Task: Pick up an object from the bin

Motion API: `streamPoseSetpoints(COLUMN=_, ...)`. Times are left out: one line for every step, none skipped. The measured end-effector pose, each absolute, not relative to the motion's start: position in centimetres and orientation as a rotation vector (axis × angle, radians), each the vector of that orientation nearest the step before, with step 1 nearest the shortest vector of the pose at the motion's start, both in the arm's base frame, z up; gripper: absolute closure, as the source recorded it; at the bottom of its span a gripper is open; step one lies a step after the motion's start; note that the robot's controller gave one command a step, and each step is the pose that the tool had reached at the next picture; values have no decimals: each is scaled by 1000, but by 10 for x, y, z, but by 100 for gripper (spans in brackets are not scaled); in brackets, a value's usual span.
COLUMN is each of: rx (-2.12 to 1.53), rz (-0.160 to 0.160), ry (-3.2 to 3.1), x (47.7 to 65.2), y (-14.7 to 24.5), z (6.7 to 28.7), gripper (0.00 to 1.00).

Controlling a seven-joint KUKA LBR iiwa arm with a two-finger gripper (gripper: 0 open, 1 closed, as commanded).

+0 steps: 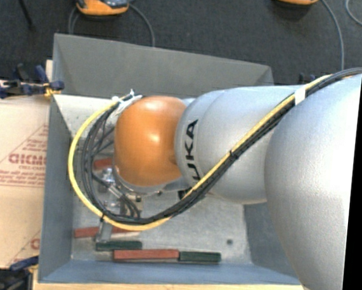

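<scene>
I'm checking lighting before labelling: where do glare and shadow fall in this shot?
Camera view: broad glare on the silver arm, a softer sheen on its orange cover; the arm shades the grey metal bin's floor under its wrist; the red-brown flat bar and dark green flat bar by the near wall are evenly lit.

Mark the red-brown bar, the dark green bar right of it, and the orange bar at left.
red-brown bar point(146, 254): camera view, its middle.
dark green bar point(200, 257): camera view, its middle.
orange bar point(85, 233): camera view, its left half.
</scene>
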State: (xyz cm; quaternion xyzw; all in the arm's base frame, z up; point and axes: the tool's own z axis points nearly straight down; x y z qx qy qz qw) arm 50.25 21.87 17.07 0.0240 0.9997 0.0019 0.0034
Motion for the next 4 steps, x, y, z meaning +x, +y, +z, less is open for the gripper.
streamPoseSetpoints(rx=-314, rz=2, ry=3121, x=523, y=189, z=74, gripper=100)
streamPoseSetpoints(rx=-314, rz=2, ry=3121, x=523, y=189, z=74, gripper=100)
streamPoseSetpoints(rx=-450, rz=-12, ry=3102, x=506, y=203, z=73, gripper=100)
streamPoseSetpoints(rx=-493, rz=2, ry=3099, x=523, y=200, z=217, gripper=100)
